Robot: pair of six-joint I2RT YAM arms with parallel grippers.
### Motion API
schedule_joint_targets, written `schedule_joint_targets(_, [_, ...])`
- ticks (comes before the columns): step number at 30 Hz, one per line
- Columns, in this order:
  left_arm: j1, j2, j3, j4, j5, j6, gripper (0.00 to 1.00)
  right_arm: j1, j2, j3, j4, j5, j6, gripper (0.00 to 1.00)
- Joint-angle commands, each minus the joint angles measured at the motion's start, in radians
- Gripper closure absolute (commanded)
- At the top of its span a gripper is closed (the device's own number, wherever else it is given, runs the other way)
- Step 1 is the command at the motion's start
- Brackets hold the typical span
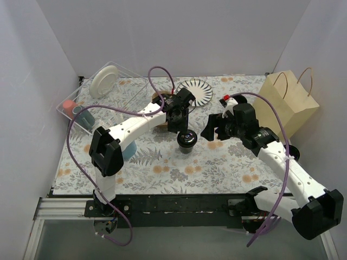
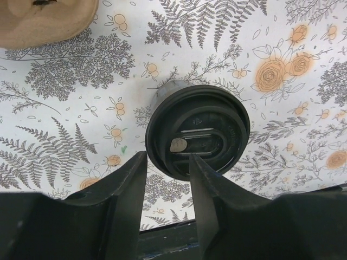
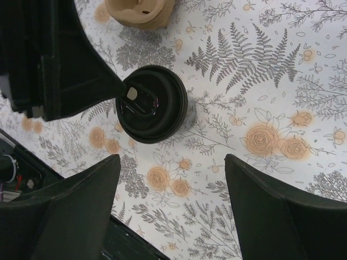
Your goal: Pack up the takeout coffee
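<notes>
Left gripper (image 2: 167, 157) hangs right over the lidded cup (image 2: 198, 130) in the middle of the worktop (image 1: 162, 168), jaws a bit apart and holding nothing, right gripper (image 3: 172, 158) beside it, wide open.

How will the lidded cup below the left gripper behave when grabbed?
Probably tippy: the cup stands upright, its body narrower than the black lid. Being reusable-looking, its wall likely stays rigid under a hard squeeze. The glossy lid could slip.
</notes>
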Motion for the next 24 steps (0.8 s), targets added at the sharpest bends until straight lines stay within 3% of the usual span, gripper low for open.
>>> schedule_joint_targets(1, [0.001, -0.154, -0.075, 0.078, -0.03, -0.026, 0.61, -0.004, 0.062, 0.006, 0.123, -0.015, 0.063, 0.16])
schedule_joint_targets(13, [0.096, -0.4, -0.432, 0.377, 0.133, -0.072, 0.44, -0.004, 0.304, 0.086, 0.146, -0.136, -0.029, 0.2])
schedule_joint_targets(24, [0.128, -0.455, -0.538, 0.463, 0.184, -0.072, 0.35, 0.002, 0.395, 0.115, 0.168, -0.136, -0.015, 0.23])
